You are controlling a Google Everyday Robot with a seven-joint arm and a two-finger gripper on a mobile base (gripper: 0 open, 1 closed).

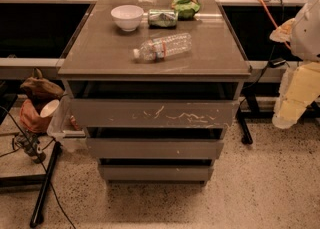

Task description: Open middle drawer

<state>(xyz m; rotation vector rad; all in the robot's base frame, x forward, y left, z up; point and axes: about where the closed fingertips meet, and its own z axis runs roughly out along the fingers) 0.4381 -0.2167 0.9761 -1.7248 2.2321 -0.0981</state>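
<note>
The middle drawer (155,148) is the plain grey-brown front of middle width in the cabinet (150,68), below the wider top front with white scratches (152,114) and above the narrowest bottom front (156,173). A dark gap shows above each front. My arm, white above and cream below, hangs at the right edge, and its lower end, the gripper (284,119), is to the right of the cabinet at a height above the cabinet top. It is apart from all the drawers and touches nothing.
On the cabinet top lie a white bowl (127,17), a can on its side (162,18), a green bag (186,0) and a clear plastic bottle (162,46). On the floor to the left are a clear bin (62,125), bags (37,98), cables and a black pole (45,185). A black table leg (245,128) stands to the right.
</note>
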